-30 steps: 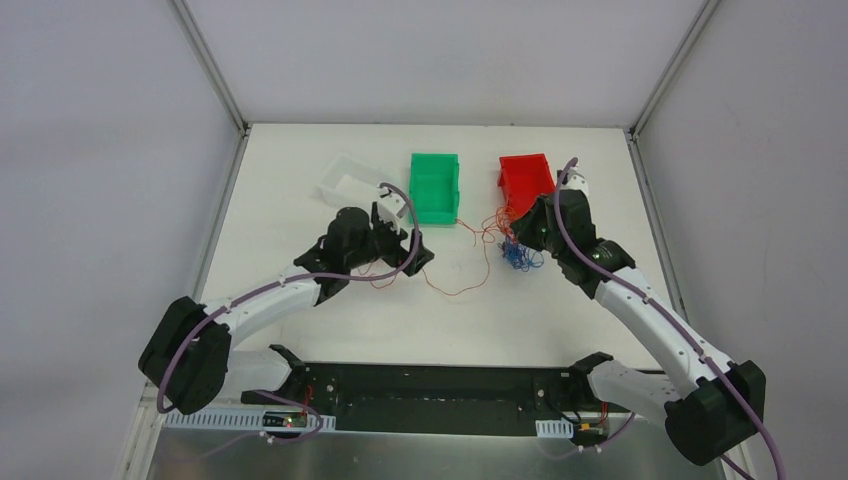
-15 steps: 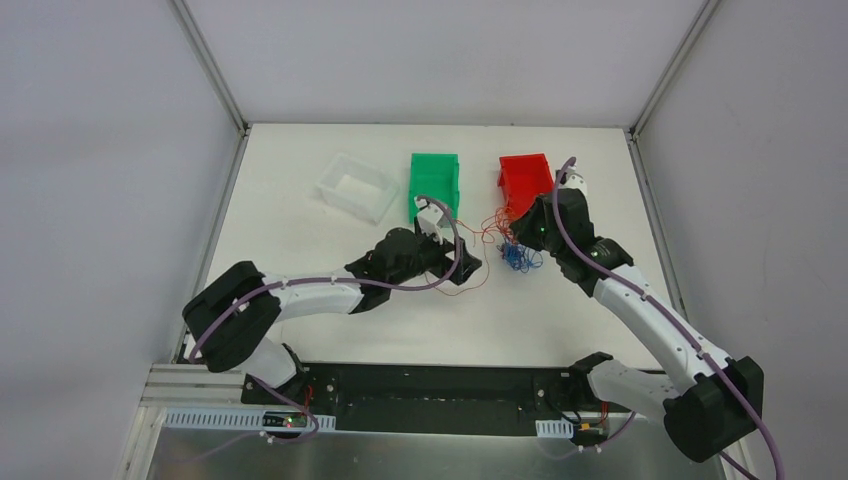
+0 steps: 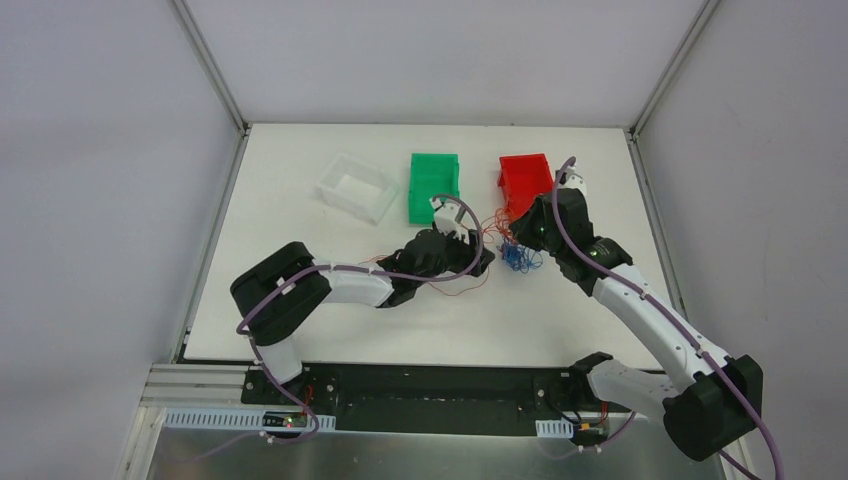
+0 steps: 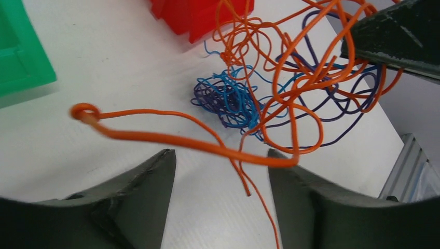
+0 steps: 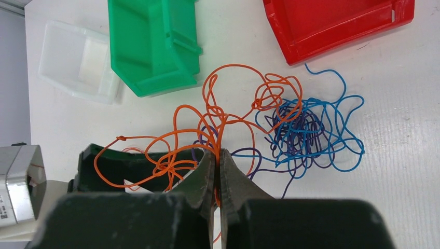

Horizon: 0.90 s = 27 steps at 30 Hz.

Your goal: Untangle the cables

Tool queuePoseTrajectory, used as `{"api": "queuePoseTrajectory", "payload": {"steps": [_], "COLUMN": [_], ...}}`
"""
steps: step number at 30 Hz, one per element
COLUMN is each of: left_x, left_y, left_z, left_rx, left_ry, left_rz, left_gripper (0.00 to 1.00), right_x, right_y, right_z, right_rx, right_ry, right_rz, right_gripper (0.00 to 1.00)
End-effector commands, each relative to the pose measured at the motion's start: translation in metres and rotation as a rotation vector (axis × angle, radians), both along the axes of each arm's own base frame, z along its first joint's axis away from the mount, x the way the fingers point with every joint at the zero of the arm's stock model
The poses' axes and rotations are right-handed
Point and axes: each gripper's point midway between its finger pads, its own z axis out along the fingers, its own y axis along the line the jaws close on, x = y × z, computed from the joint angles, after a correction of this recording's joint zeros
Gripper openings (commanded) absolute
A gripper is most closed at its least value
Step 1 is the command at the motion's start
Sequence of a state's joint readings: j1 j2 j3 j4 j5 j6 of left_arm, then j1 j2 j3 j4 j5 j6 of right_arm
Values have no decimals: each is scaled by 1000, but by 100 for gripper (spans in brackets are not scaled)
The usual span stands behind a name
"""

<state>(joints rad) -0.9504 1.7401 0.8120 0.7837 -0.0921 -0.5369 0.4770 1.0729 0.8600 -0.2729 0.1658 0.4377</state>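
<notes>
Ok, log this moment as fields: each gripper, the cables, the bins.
left gripper: open, orange cable lying across the gap at its fingertips
right gripper: shut on orange cable strands
blue and purple tangle: beside the red bin, orange loops running into it
other bins: green bin, clear tray

The left arm (image 3: 350, 285) stretches low toward the right, the left gripper (image 4: 220, 161) with jaws apart. The right arm (image 3: 640, 300) reaches forward, the right gripper (image 5: 218, 155) pinched closed on the cables (image 5: 215, 122).
</notes>
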Motion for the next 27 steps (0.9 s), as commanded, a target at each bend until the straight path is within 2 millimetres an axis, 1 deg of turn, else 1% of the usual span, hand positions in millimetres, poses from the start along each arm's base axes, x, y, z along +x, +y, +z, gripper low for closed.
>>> {"api": "queuePoseTrajectory", "payload": {"steps": [1, 2, 5, 7, 8, 9, 10, 11, 14, 15, 17, 19, 20, 22, 23, 24, 26, 27], "left_x": [4, 4, 2, 1, -1, -5, -8, -13, -24, -27, -33, -39, -43, -49, -52, -55, -58, -61], "left_y": [-26, -27, -22, -10, -2, 9, 18, 31, 69, 81, 102, 114, 116, 115, 112, 110, 104, 105], "left_z": [26, 25, 24, 23, 21, 13, 14, 6, 3, 4, 10, 18, 22, 29, 30, 29, 30, 28], "left_rx": [-108, -109, -127, -122, -106, -64, -45, 16, 151, 193, 278, 338, 359, 364, 357, 352, 347, 364], "left_ry": [-42, -44, -63, -67, -57, -33, -29, -4, 27, 37, 55, 62, 67, 66, 68, 75, 78, 88], "left_rz": [-8, -11, -8, 20, 37, 52, 66, 78, 117, 128, 123, 81, 52, 10, -17, -32, -70, -89], "left_gripper": [47, 30, 0, 0, 0, 0, 0, 0, 0, 0, 0, 0, 0, 0, 0, 0, 0, 0], "right_x": [11, 11, 11, 12, 14, 13, 14, 12, 8, 7, 5, 1, -1, -7, -11, -13, -24, -30], "right_y": [6, 6, 1, -11, -23, -29, -40, -47, -59, -61, -62, -54, -40, -12, -3, 5, 29, 39], "right_z": [31, 30, 30, 26, 23, 19, 15, 9, -13, -20, -36, -48, -51, -50, -49, -44, -34, -27], "right_rx": [57, 56, 46, 22, -5, -21, -50, -70, -100, -106, -109, -113, -94, -43, -23, -8, 34, 54], "right_ry": [-74, -74, -75, -71, -73, -63, -62, -52, -10, 7, 48, 86, 96, 82, 76, 56, -3, -34], "right_rz": [-5, -8, -32, -99, -162, -191, -235, -262, -310, -316, -315, -249, -154, 30, 83, 129, 273, 332], "right_gripper": [0, 0, 0, 0, 0, 0, 0, 1, 7, 13, 34, 62, 70, 77, 79, 80, 81, 81]}}
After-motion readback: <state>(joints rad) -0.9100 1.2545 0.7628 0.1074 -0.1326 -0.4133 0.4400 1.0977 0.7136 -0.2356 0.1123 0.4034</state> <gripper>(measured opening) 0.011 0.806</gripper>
